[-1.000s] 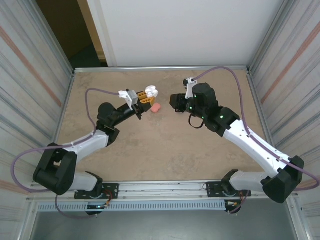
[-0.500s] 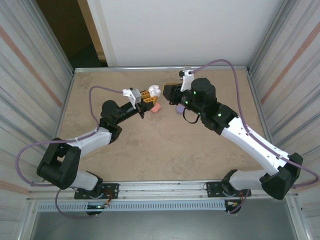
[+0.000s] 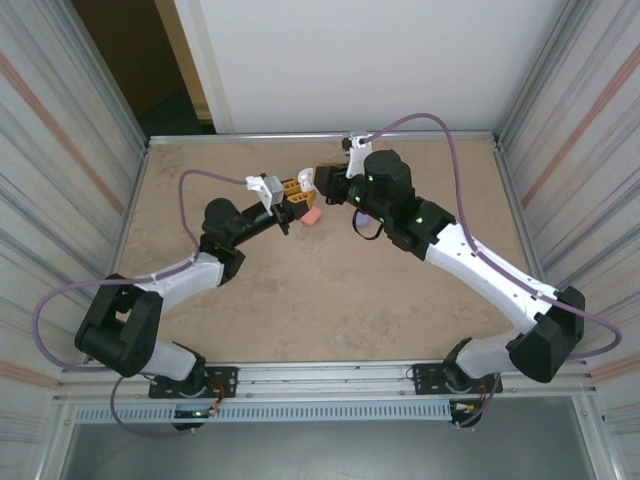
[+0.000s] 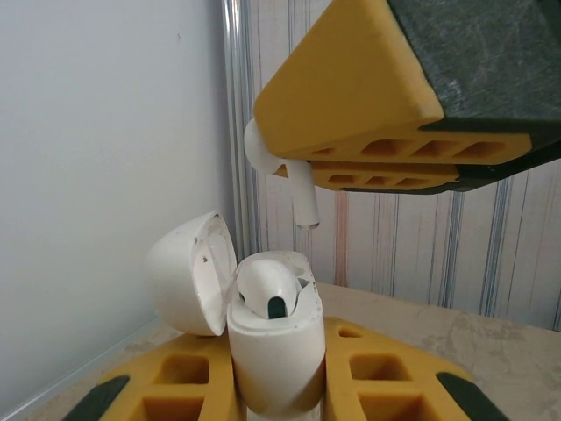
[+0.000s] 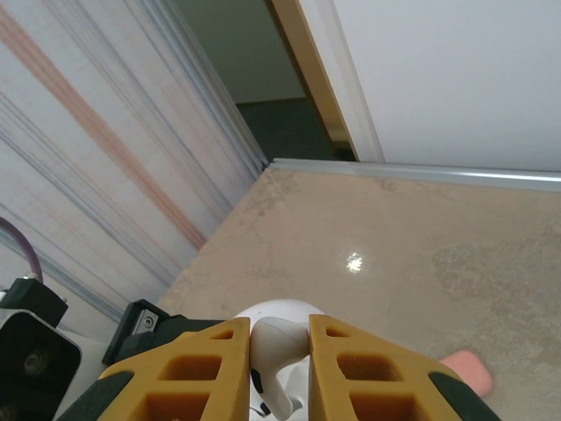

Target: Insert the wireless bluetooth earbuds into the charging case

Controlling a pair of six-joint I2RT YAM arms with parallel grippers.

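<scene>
A white charging case (image 4: 272, 351) stands upright between my left gripper's (image 4: 276, 390) yellow fingers, which are shut on it. Its lid (image 4: 188, 272) is swung open to the left, and one white earbud (image 4: 267, 285) sits in it. Just above the case hangs a second white earbud (image 4: 302, 189), stem down, pinched by my right gripper (image 5: 280, 338). In the right wrist view this earbud (image 5: 276, 351) is over the case's white top (image 5: 280, 309). From above, the left gripper (image 3: 297, 192) and right gripper (image 3: 322, 180) meet at the table's far middle.
A coral-pink case (image 3: 311, 216) lies on the table just near of the two grippers, seen also as the pink case (image 5: 469, 368) in the right wrist view. The back wall and the table's metal edge (image 3: 320, 136) run close behind.
My right arm has swung left and brought the white earbud over the open case. The left arm edged slightly forward a second ago, then held still.
</scene>
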